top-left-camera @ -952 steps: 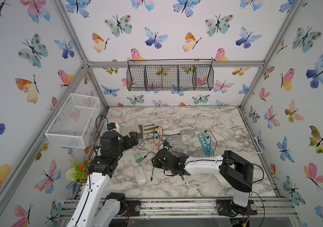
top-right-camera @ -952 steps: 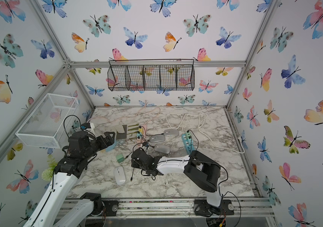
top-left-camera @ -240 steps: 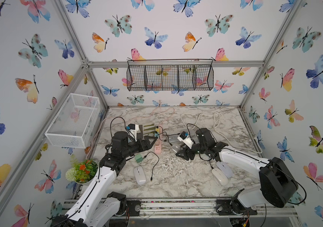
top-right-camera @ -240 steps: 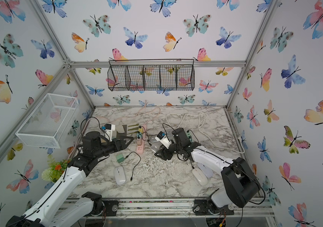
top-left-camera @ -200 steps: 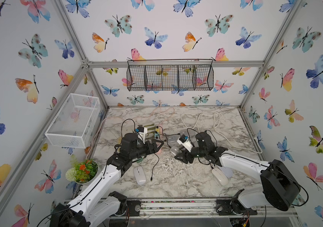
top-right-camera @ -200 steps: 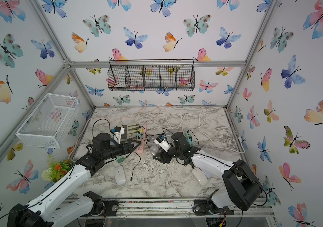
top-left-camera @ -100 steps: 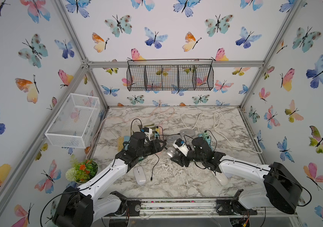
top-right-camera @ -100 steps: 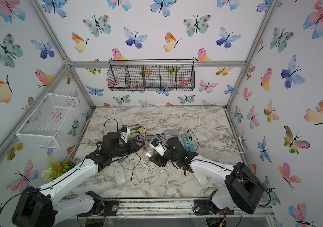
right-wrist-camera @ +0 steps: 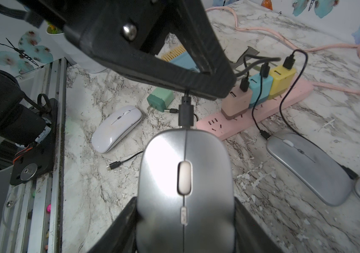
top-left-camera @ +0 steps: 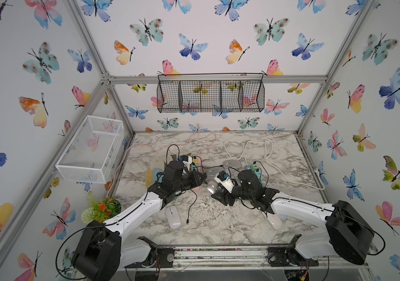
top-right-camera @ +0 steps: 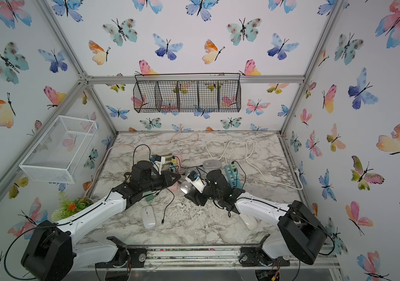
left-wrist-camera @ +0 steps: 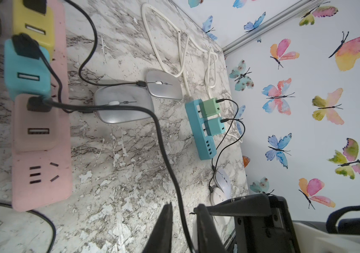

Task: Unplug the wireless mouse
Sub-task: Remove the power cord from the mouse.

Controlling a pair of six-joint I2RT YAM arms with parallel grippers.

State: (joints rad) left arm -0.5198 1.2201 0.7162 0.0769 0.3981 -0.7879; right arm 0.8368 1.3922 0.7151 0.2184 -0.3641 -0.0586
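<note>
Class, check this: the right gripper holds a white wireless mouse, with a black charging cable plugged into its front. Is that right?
No: the right wrist view shows the right gripper holding a silver-grey wireless mouse, not white; the black charging cable is plugged into its front.

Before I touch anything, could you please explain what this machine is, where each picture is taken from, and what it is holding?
These are two robot arms with two-fingered grippers, working on a marble table. The top views look down from two overhead cameras; the other two come from cameras on each wrist. On the table lie a pink power strip with chargers, a teal power strip and a white mouse. The right gripper clamps a silver mouse, its black cable plugged in. The left gripper straddles that cable near the plug; whether it grips is unclear.
</note>
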